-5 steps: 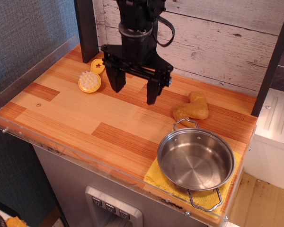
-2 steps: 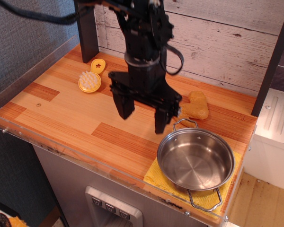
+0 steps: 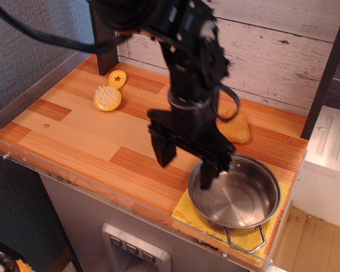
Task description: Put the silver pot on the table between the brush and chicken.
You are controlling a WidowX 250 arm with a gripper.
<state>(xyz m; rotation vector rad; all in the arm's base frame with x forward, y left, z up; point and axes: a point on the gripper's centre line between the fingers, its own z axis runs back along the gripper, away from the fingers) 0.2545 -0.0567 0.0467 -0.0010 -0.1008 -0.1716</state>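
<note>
The silver pot (image 3: 241, 198) sits on a yellow cloth (image 3: 188, 214) at the front right of the wooden table (image 3: 79, 133). My gripper (image 3: 186, 167) is open and hangs over the pot's left rim, one finger inside the pot and the other outside over the wood. It holds nothing. The yellow brush (image 3: 109, 94) lies at the back left, bristles up, its star handle pointing away. The golden-brown chicken (image 3: 237, 127) lies behind the pot, partly hidden by my arm.
A clear acrylic rim (image 3: 102, 190) runs along the table's front and left edges. A dark post (image 3: 105, 42) stands at the back left before a whitewashed plank wall (image 3: 272, 45). A white unit (image 3: 328, 164) stands beyond the right edge.
My gripper has moved from the back of the table, near the brush, forward and right and lower, to the pot's left rim. It stays open. The pot, brush and chicken have not moved.
</note>
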